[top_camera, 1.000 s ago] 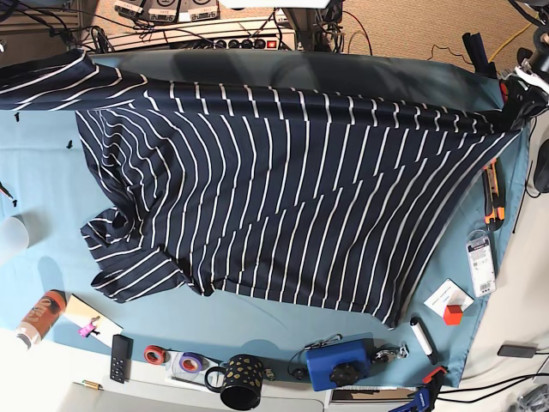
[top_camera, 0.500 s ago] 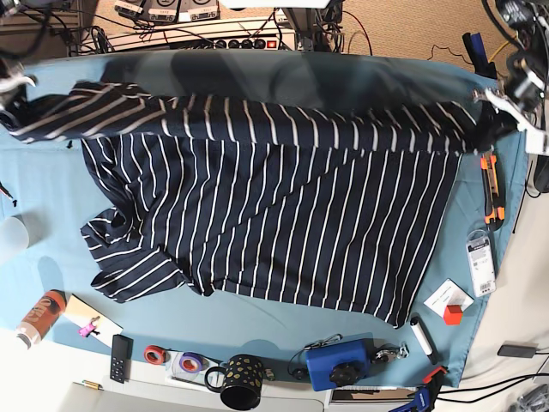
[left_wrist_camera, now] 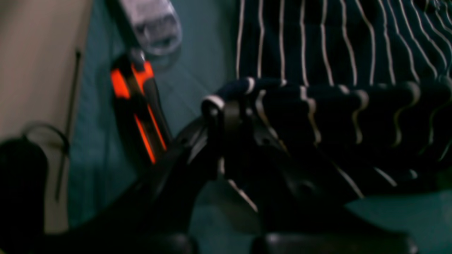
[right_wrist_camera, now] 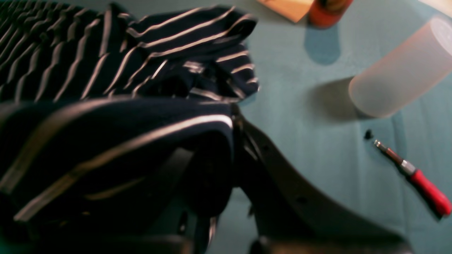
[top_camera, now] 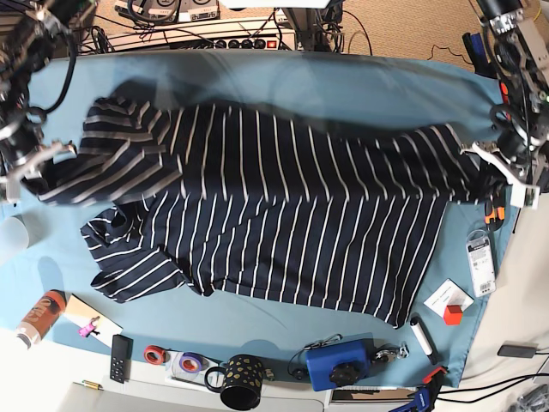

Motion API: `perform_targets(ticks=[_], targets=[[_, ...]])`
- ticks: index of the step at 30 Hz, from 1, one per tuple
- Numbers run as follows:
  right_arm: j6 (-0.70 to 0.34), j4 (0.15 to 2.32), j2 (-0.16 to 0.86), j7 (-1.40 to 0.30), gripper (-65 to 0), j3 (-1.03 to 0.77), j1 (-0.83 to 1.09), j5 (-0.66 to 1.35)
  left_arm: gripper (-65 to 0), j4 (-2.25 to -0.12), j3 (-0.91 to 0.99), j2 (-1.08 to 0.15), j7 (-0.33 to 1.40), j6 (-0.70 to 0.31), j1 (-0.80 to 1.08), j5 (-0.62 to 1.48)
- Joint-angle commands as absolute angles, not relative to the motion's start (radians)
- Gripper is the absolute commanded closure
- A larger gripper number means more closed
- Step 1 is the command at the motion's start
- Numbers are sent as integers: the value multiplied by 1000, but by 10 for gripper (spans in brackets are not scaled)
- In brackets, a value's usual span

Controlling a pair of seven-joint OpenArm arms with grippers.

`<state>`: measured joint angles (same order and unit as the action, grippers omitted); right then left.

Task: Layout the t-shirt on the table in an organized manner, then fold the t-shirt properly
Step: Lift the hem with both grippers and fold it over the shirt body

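I am clamping my left pincer (top_camera: 491, 163) and my right pincer (top_camera: 45, 163) on opposite ends of the shirt (top_camera: 283, 223), holding its far edge above the bench (top_camera: 257, 77) while the rest is lying spread on it.

The t-shirt (top_camera: 283, 215) is coloured dark navy, and thin white stripes are seen all over it. The table (top_camera: 257, 322) is covered in plain teal-blue cloth. A cup (right_wrist_camera: 399, 70) is seen in cloudy white. A screwdriver (right_wrist_camera: 420, 180) is given a red handle and a silver tip. A cutter (left_wrist_camera: 137, 106) is coloured black and bright orange. A mug (top_camera: 242, 380) is coloured black with small gold dots.
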<state>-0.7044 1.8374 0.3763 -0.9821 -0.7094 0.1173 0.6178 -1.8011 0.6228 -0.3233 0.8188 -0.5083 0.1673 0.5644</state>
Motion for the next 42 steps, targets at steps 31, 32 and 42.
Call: perform_targets(ticks=[31,32,42], targets=[[-698,1394,428,-951,-206,-565,-247,656,-277,-1668,436,-352,716,-408,47,445],[-698,1395,440,-966,-206,-566,-246,714,-276,-1684,437,-352,741,-406,47,475],[-698,1522,469,-1305,-206,-846,-246,1110,-275,-1992,645,-352,969,-411,140,589]])
